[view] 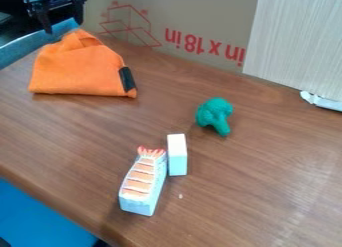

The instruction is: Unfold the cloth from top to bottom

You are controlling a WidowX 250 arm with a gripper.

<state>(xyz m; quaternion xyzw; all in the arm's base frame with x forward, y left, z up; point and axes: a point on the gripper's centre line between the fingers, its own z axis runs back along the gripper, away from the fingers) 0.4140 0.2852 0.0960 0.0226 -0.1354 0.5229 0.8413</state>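
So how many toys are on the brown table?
3: a green broccoli near the picture's middle, a shrimp toy below it to the left, and a white block close beside the shrimp toy. More could be hidden under the folded orange cloth.

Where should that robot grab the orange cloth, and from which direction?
Probably by the narrow folded peak at the far end of the cloth, coming down from above. The fabric there rises to a point that looks easy to pinch, while the rest spreads out wide. The gripper hangs close to that peak.
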